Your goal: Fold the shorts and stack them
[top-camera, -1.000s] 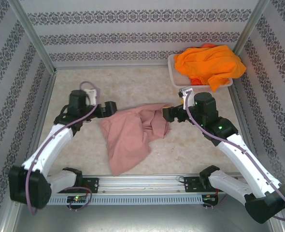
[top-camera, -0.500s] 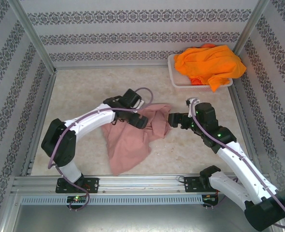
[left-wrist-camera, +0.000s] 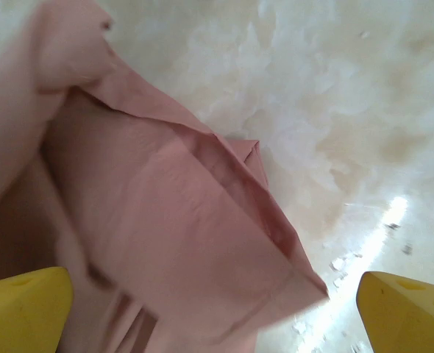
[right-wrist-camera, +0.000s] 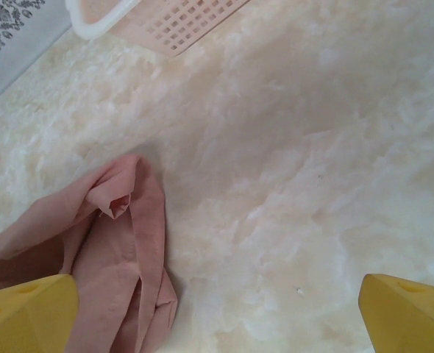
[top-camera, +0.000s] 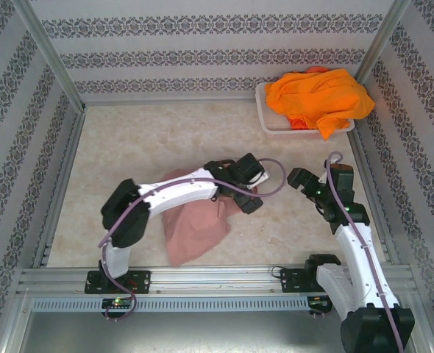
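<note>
Shorts: one pink pair point(top-camera: 193, 234) on table point(top-camera: 143, 140), one orange heap point(top-camera: 320, 94) in basket point(top-camera: 276, 129); left fingers point(left-wrist-camera: 22, 309), right fingers point(right-wrist-camera: 404, 312) spread empty

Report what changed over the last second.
The left end effector swept right across the pink shorts to their right edge, open. The right end effector backed off to the right, away from them, also open. Nothing was grasped or released. The pink shorts lie about where they were; the orange shorts stay in the basket.
</note>
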{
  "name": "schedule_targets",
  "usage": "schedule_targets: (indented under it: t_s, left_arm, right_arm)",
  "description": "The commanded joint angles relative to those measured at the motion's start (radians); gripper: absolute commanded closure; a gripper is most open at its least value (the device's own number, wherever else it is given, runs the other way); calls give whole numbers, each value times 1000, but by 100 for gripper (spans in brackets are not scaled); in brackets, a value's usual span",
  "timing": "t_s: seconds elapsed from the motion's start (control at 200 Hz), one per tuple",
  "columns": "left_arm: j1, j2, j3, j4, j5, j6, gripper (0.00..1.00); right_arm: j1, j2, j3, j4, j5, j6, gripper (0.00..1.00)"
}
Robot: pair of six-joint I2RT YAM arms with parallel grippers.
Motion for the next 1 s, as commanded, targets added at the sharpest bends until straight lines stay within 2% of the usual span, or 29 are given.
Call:
schedule_targets:
  t_s: [0.0, 0.105, 0.185, 0.24, 0.425, 0.48, 0.53, 0.704, 0.794, 0.884, 0.994]
  left_arm:
    - [-13, 95, 56, -80, -59, 33, 1]
    - [-12, 164, 72, -74, -127, 16, 3]
    - [-9, 198, 72, -61, -177, 3, 10]
    - [-5, 211, 70, -52, -190, -3, 23]
    - [16, 190, 44, 12, -171, -26, 79]
    - [19, 157, 41, 37, -146, -31, 92]
    - [20, 113, 40, 72, -116, -33, 100]
    - [21, -80, 85, 186, 19, -29, 100]
    - [50, -169, 122, 234, 114, -58, 100]
    - [115, -263, 113, 307, 228, -133, 100]
    - [241, -362, 26, 410, 344, -251, 100]
  right_arm:
    - [-22, -17, -15, -5, -68, 24, 2]
    - [-32, -19, -18, -6, -79, 23, 2]
    - [-36, -22, -23, -6, -84, 21, 2]
    - [-38, -25, -28, -5, -87, 23, 2]
    - [-42, -32, -42, -2, -93, 22, 2]
    - [-43, -39, -42, -1, -98, 17, 2]
    - [-44, -47, -39, 0, -101, 12, 2]
    - [-45, -106, -10, 7, -110, -22, 2]
    - [-44, -154, 13, 15, -119, -44, 2]
    - [-45, -203, 38, 22, -129, -69, 2]
    - [-45, -246, 62, 23, -149, -94, 2]
